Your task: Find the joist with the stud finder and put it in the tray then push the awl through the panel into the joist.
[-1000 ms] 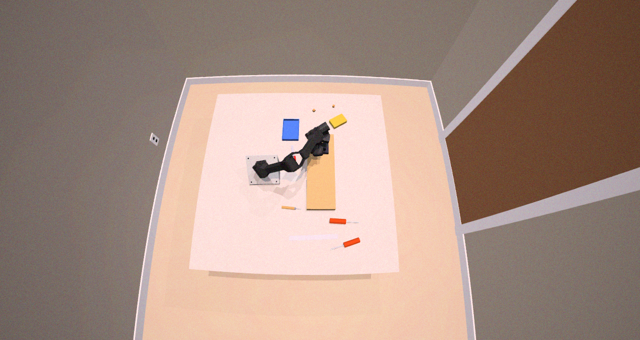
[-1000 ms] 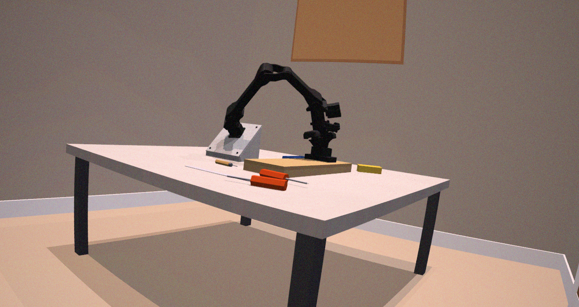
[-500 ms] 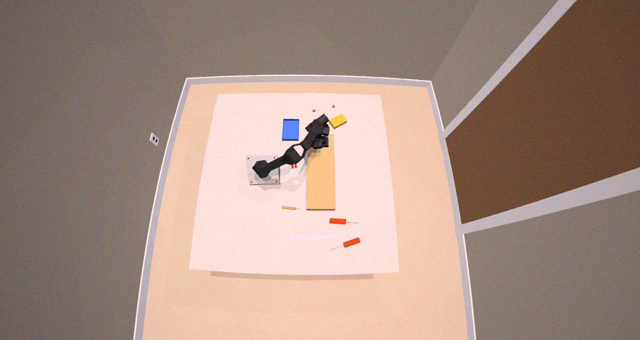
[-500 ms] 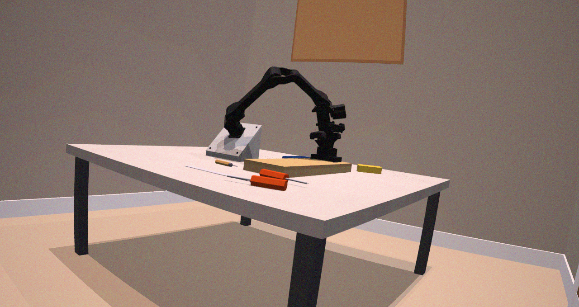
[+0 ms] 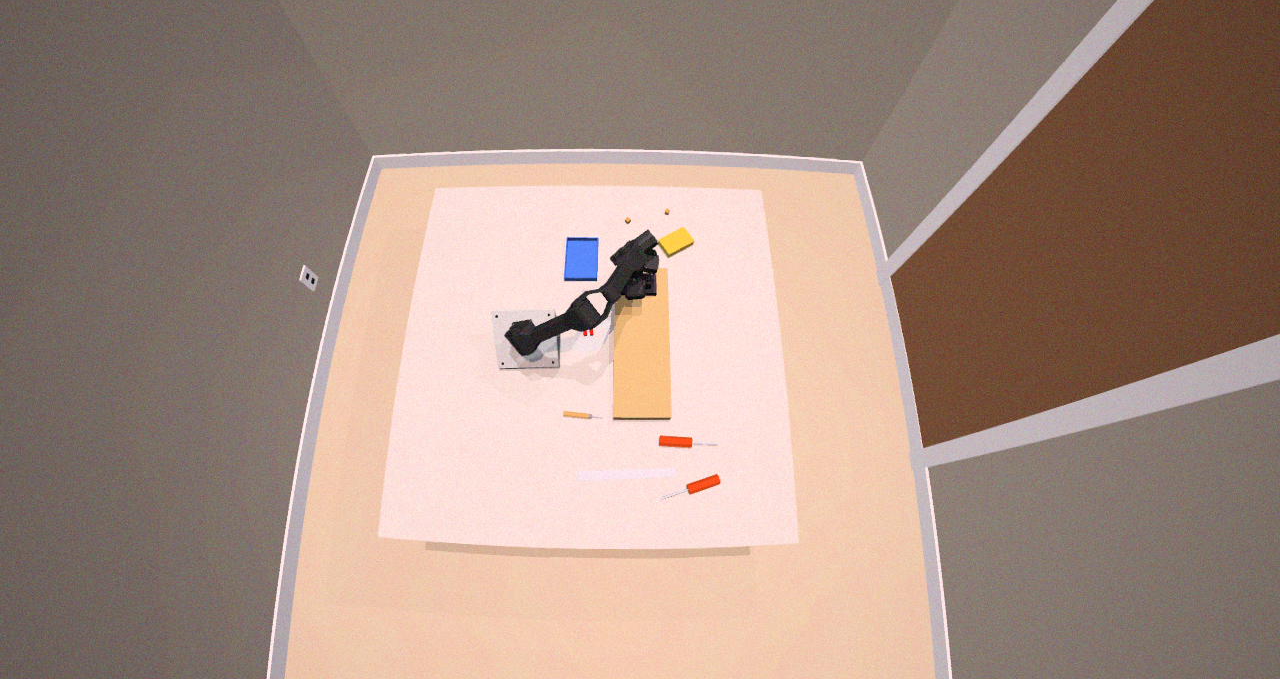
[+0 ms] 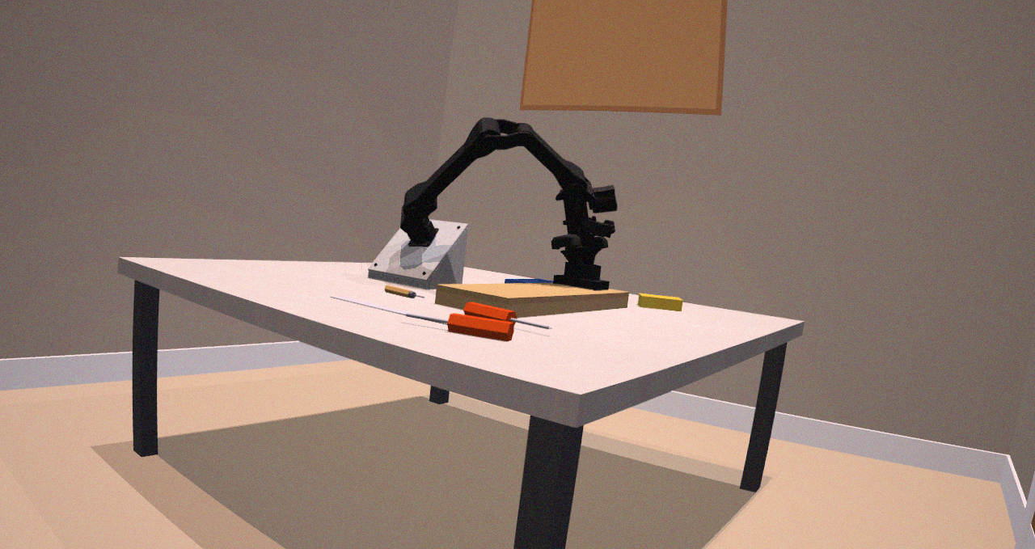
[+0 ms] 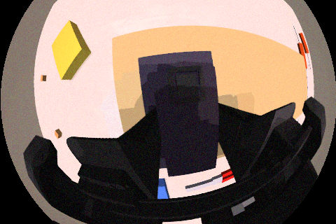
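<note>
My gripper (image 5: 637,274) (image 6: 580,268) (image 7: 183,108) points down and is shut on the stud finder (image 6: 580,282) (image 7: 147,77), a dark block. The stud finder lies flat over the far end of the tan floor panel (image 5: 641,361) (image 6: 506,293) (image 7: 266,66), on it or very close above it; contact is hard to tell. Its small screen looks dark, with no lit sign visible. The blue tray (image 5: 580,259) (image 6: 521,280) (image 7: 162,190) is empty, left of the panel's far end. A small tan-handled tool (image 5: 576,414) (image 6: 396,290), looking like the awl, lies left of the panel's near end.
A yellow block (image 5: 676,241) (image 6: 660,301) (image 7: 66,50) lies past the panel's far end, near two small cubes (image 5: 627,220) (image 5: 666,211). Two red-handled tools (image 5: 675,441) (image 5: 703,484) and a pale strip (image 5: 626,473) lie beyond the near end. A red-handled item (image 7: 227,176) lies between arm base and panel.
</note>
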Robot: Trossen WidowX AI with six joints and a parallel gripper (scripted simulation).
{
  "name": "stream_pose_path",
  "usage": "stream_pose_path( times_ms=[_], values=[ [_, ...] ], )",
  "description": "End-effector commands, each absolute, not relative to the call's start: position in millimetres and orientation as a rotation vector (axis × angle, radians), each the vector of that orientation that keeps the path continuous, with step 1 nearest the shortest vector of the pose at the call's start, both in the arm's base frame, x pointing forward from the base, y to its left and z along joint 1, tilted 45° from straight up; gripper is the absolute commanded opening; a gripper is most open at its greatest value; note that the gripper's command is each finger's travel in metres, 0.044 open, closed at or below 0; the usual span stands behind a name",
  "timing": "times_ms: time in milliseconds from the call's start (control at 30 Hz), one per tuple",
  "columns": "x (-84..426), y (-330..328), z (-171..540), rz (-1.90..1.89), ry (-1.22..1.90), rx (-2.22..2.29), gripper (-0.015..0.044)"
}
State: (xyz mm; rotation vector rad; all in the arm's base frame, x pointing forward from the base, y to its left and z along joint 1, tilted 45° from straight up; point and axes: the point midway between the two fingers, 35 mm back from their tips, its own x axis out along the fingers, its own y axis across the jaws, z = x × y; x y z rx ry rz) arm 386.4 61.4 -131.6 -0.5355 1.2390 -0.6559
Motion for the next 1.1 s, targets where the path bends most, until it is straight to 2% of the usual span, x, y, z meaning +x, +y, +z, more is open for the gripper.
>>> stream_pose_path(
  times_ms=[0, 1067],
  values=[
    [384.7, 49.4, -121.3, -0.662, 1.241, -0.536, 0.0000],
    [365.8, -33.8, -40.3, -0.665, 1.242, -0.542, 0.0000]
  ],
)
